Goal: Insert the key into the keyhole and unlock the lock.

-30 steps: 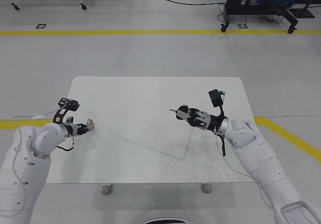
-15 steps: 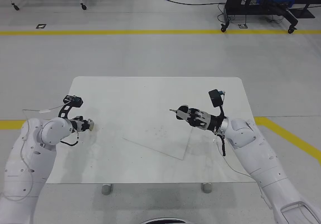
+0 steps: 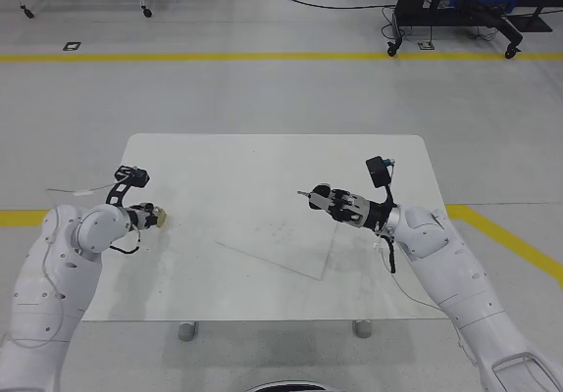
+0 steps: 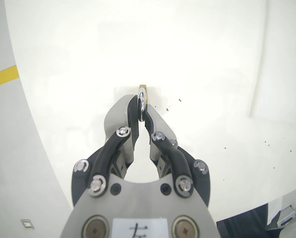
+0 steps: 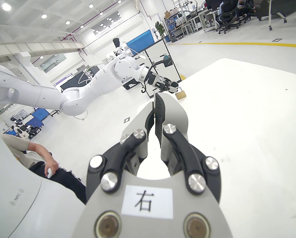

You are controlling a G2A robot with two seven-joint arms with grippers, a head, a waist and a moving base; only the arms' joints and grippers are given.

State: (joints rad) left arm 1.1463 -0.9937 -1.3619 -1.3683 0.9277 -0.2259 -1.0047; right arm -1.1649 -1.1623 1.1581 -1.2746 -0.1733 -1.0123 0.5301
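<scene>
A brass padlock (image 3: pixel 163 216) with a silver shackle stands near the table's left edge, and my left gripper (image 3: pixel 153 218) is shut on that shackle. In the left wrist view the shackle (image 4: pixel 142 100) sits edge-on between the pads of the left gripper (image 4: pixel 141 107). The right wrist view shows the padlock (image 5: pixel 181 94) far off, on the table, held by the left gripper (image 5: pixel 174 88). My right gripper (image 3: pixel 317 197) hovers over the table's right half, shut on a thin key (image 3: pixel 303 193) that points toward the padlock. The right gripper (image 5: pixel 155 97) has its pads pressed together.
The white table (image 3: pixel 262 162) bears a flat clear sheet (image 3: pixel 280 245) near its middle front. The padlock sits close to the table's rounded left edge (image 4: pixel 26 95). A wide stretch of bare tabletop separates the two grippers.
The left arm drew its elbow in and its wrist shifted slightly down toward the padlock, and its gripper closed on the shackle. The right arm kept still.
</scene>
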